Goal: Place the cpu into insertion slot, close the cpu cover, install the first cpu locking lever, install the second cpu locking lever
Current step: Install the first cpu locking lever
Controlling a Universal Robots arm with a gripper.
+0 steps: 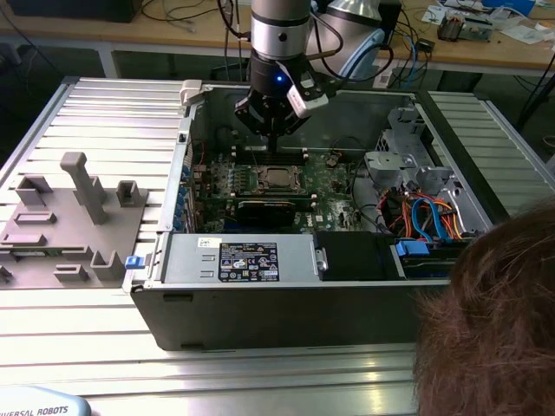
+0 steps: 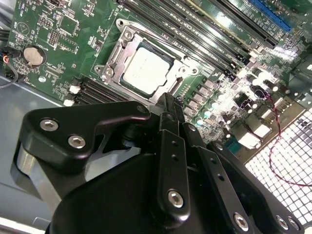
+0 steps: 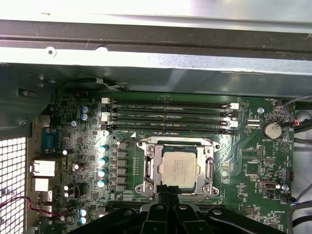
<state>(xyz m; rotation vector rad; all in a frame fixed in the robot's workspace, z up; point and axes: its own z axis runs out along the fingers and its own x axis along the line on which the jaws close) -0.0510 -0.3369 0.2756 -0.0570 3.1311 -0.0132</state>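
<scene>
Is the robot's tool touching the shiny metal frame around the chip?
Cannot tell. In both wrist views the tool tip meets the cpu cover's edge, hiding any gap. In the exterior view the tool hangs right above the socket.

You see a green motherboard [image 3: 253,146] carrying the dull silver cpu [image 3: 179,167], framed by the shiny silvery cpu cover [image 3: 152,168]. At its 12 o'clock in the first wrist view run black memory slots [image 3: 168,117] with white end clips. The gripper [image 2: 171,109] is matte black with silver screws. Red wire [image 2: 280,146] crosses a white perforated grille [image 2: 287,165].
</scene>
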